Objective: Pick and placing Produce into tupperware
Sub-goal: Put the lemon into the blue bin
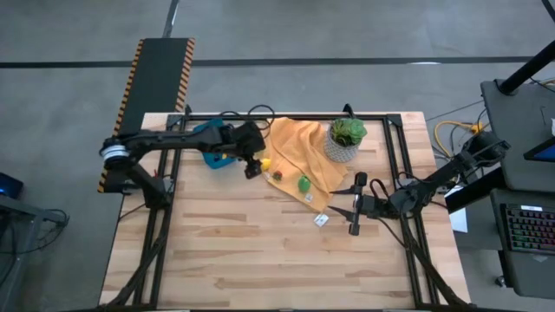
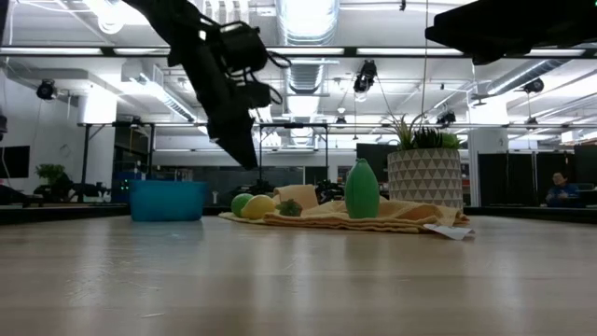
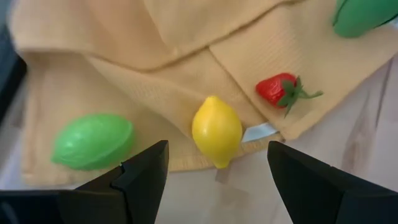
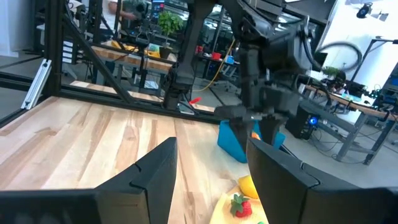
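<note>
Wooden surface [image 1: 260, 251] from overhead: the left gripper [image 1: 252, 171] hangs over the near edge of an orange-yellow cloth [image 1: 299, 156], right by the blue container [image 1: 211, 160]; the right gripper [image 1: 354, 208] waits off past the cloth's other corner, near a potted plant [image 1: 345, 139].

Table-level view: container [image 2: 167, 200] sits apart from a lime [image 2: 242, 203], lemon [image 2: 258, 207] and green pear [image 2: 362, 189] on the cloth.

Left wrist view: fingers [image 3: 143, 174] spread open, empty, above the lemon [image 3: 216, 129]; lime [image 3: 92, 140] and strawberry [image 3: 277, 88] lie alongside.

Right wrist view: its fingers [image 4: 155, 171] are apart too, holding nothing.
</note>
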Action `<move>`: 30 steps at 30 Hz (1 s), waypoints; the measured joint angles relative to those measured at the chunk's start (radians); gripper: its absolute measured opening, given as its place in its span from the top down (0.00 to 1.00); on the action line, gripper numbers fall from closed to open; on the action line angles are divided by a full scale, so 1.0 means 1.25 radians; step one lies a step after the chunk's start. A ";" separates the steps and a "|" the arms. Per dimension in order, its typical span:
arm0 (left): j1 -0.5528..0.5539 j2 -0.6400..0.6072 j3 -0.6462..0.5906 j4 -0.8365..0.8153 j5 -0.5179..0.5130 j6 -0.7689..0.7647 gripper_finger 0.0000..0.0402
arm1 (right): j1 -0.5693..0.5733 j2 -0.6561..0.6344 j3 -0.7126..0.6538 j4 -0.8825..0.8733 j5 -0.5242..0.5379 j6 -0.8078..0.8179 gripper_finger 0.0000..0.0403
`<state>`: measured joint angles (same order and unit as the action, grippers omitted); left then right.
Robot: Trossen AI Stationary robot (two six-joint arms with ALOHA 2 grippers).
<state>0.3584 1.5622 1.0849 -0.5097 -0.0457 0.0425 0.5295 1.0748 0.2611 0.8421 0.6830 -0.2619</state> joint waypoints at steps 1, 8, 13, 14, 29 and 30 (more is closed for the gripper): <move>0.002 0.012 0.002 -0.001 0.000 -0.012 0.36 | 0.000 0.000 0.000 0.000 0.000 0.000 0.54; 0.007 0.055 0.024 0.005 0.092 -0.092 0.36 | 0.000 0.000 0.000 0.000 0.000 0.000 0.54; 0.009 0.057 0.027 0.021 0.106 -0.113 0.36 | 0.000 0.000 0.000 0.000 0.000 0.000 0.54; 0.009 0.057 0.027 0.021 0.105 -0.118 0.36 | 0.000 0.000 0.000 0.000 0.000 0.000 0.54; 0.017 0.057 0.020 0.024 0.039 -0.215 0.36 | 0.000 0.000 0.000 0.000 0.001 0.006 0.54; 0.017 0.057 0.018 0.024 0.047 -0.215 0.35 | 0.000 0.000 0.000 0.000 0.000 0.006 0.54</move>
<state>0.3801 1.6329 1.1078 -0.4795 0.0129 -0.2259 0.5294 1.0748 0.2615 0.8421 0.6834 -0.2543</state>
